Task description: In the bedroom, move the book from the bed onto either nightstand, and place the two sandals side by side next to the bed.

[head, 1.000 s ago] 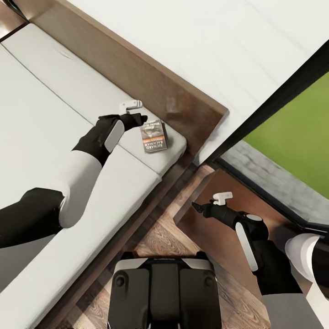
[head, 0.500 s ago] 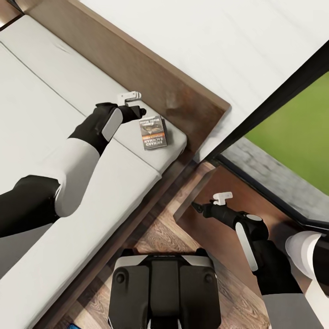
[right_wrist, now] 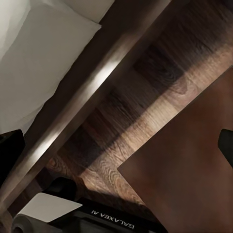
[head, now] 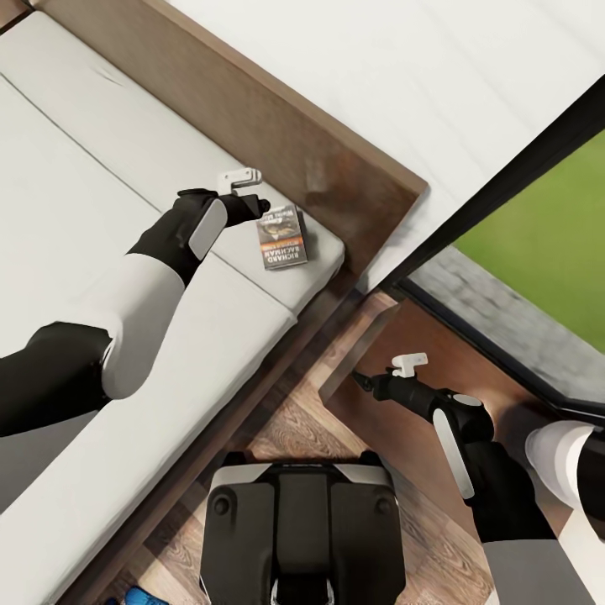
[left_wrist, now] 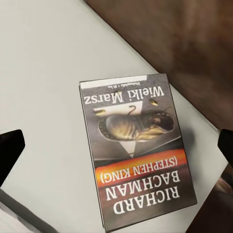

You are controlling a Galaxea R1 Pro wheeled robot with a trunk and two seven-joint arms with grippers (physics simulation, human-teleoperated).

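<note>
The book (head: pixel 281 238) lies flat on the bed's pale mattress (head: pixel 76 210) near the corner by the dark brown headboard (head: pixel 252 118). Its grey cover with the orange band faces up (left_wrist: pixel 136 150). My left gripper (head: pixel 249 192) hovers open just beside and above the book, its dark fingertips (left_wrist: pixel 9 150) wide apart on either side of it. My right gripper (head: pixel 385 372) is open and empty over the glossy reddish-brown nightstand (head: pixel 403 412), near its edge (right_wrist: pixel 194 179). Parts of both blue sandals show on the floor beside the bed.
A strip of wood-plank floor (head: pixel 294 437) separates the bed frame (right_wrist: pixel 82 97) from the nightstand. My base (head: pixel 302 521) stands in that gap. A black-framed window (head: pixel 504 185) with green lawn behind it lies to the right, past the nightstand.
The head view has shifted slightly, bringing the blue sandals into the bottom edge. My left gripper has edged a little toward the book. The right arm holds its place.
</note>
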